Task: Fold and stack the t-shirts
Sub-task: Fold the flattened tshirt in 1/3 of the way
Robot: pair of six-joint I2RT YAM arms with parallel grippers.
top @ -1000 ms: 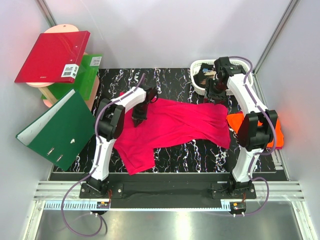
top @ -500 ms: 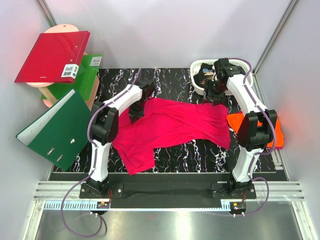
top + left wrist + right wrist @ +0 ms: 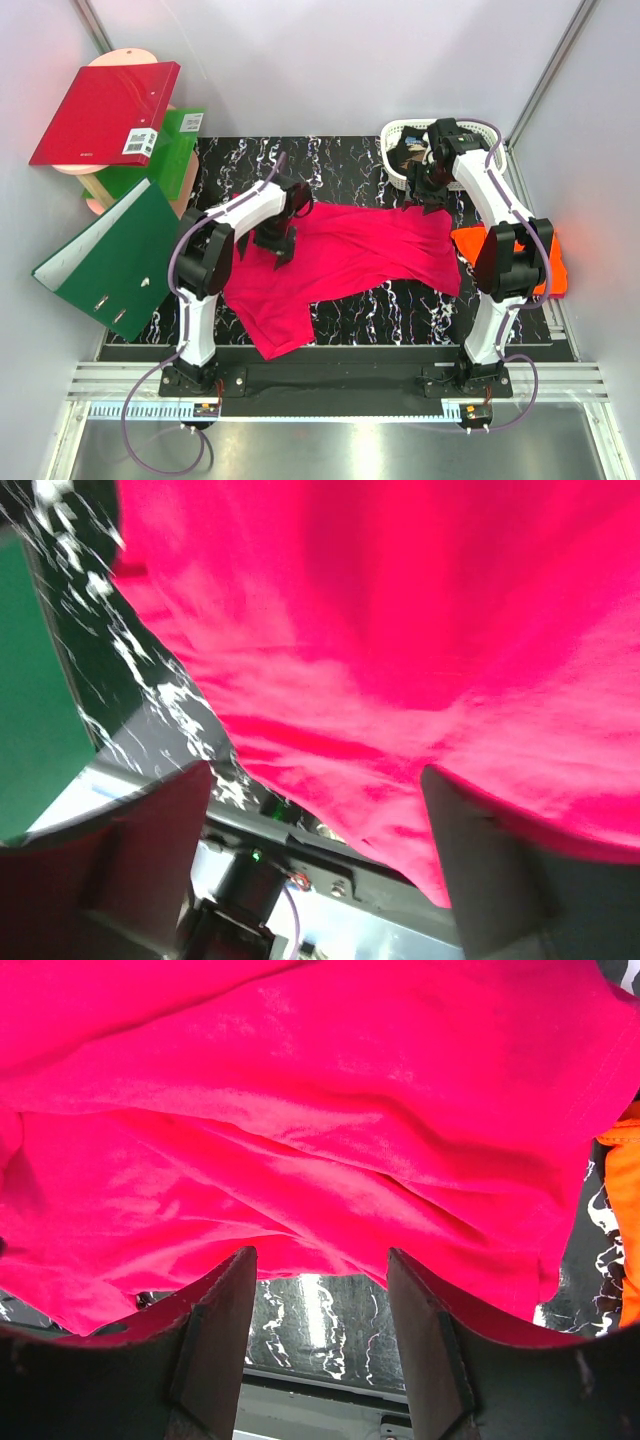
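Note:
A magenta-pink t-shirt [image 3: 345, 255] lies spread across the black marbled mat [image 3: 340, 165], one sleeve pointing to the near edge. My left gripper [image 3: 280, 243] hovers over the shirt's left part. In the left wrist view its jaws [image 3: 320, 855] stand wide open with nothing between them, the pink cloth [image 3: 400, 630] just beyond. My right gripper [image 3: 425, 192] is at the shirt's far right corner. Its jaws [image 3: 320, 1335] are open, bare mat showing between the fingers and pink cloth [image 3: 300, 1110] past the tips. An orange t-shirt [image 3: 556, 272] lies at the right, partly hidden by the right arm.
A white basket [image 3: 393, 135] with dark items stands at the back right, close behind my right gripper. A red ring binder [image 3: 105, 110] rests on a wooden stand at the back left, with green binders [image 3: 120, 255] leaning beside and below it.
My left gripper was shut and is now open. It has moved a little nearer over the shirt. The shirt's left part now lies lower and flatter. The right arm has barely moved.

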